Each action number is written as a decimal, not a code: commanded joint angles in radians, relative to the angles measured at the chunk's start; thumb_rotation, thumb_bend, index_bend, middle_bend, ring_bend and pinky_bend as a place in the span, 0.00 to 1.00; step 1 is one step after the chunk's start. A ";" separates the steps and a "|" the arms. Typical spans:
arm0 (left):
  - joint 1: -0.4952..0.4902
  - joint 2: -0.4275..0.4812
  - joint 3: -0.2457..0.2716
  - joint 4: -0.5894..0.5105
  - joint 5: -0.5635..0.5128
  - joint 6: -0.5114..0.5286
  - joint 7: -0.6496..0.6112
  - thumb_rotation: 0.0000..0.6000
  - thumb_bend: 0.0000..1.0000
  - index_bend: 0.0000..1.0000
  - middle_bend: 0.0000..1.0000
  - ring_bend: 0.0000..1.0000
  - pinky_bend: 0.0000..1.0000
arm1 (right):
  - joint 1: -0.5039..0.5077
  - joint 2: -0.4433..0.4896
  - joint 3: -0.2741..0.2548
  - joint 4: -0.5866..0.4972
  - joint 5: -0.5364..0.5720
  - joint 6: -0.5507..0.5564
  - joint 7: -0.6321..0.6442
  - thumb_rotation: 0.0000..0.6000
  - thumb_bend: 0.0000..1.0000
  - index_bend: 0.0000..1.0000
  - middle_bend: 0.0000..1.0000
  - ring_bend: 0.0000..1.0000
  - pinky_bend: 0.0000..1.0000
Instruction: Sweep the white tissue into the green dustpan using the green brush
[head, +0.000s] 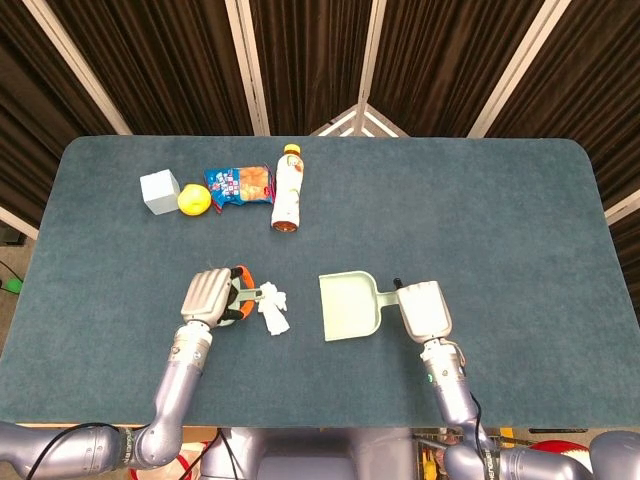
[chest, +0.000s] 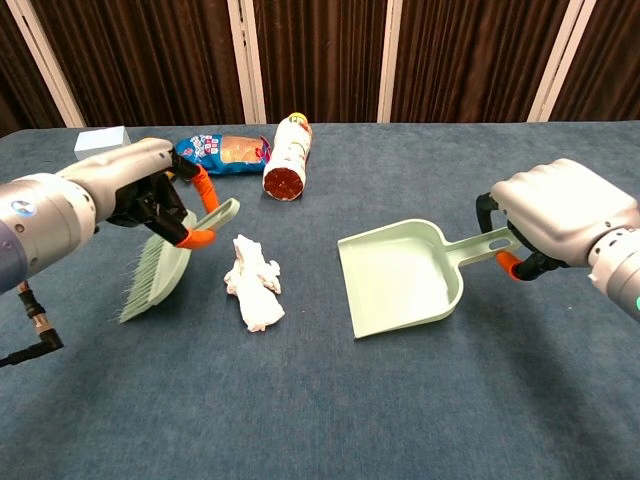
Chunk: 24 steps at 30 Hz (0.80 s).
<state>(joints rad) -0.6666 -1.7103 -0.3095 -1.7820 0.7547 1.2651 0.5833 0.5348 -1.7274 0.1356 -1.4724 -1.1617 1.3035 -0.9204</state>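
Just left of tissue (chest: 254, 283), brush (chest: 155, 272) hangs tilted.

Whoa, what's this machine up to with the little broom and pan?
It is getting ready to sweep. The left robot hand holds a green brush just left of a crumpled white tissue, bristles pointing down. The right robot hand grips the handle of a green dustpan, which lies on the other side of the tissue, apart from it. The tissue isn't in the pan yet.
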 joint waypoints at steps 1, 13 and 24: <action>-0.010 -0.012 -0.006 -0.007 -0.001 0.000 -0.004 1.00 0.62 0.78 1.00 1.00 1.00 | 0.003 -0.014 0.002 -0.001 0.008 0.005 -0.017 1.00 0.51 0.67 0.84 0.84 0.86; -0.083 -0.124 -0.087 0.018 -0.058 -0.013 -0.051 1.00 0.62 0.79 1.00 1.00 1.00 | -0.008 0.038 0.000 -0.066 0.013 0.018 -0.050 1.00 0.51 0.67 0.85 0.84 0.86; -0.148 -0.221 -0.136 0.069 -0.067 -0.031 -0.103 1.00 0.62 0.79 1.00 1.00 1.00 | -0.010 0.037 -0.001 -0.063 0.029 0.015 -0.054 1.00 0.51 0.67 0.85 0.84 0.86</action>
<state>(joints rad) -0.8057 -1.9201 -0.4369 -1.7201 0.6845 1.2378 0.4903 0.5251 -1.6902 0.1347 -1.5353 -1.1326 1.3184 -0.9748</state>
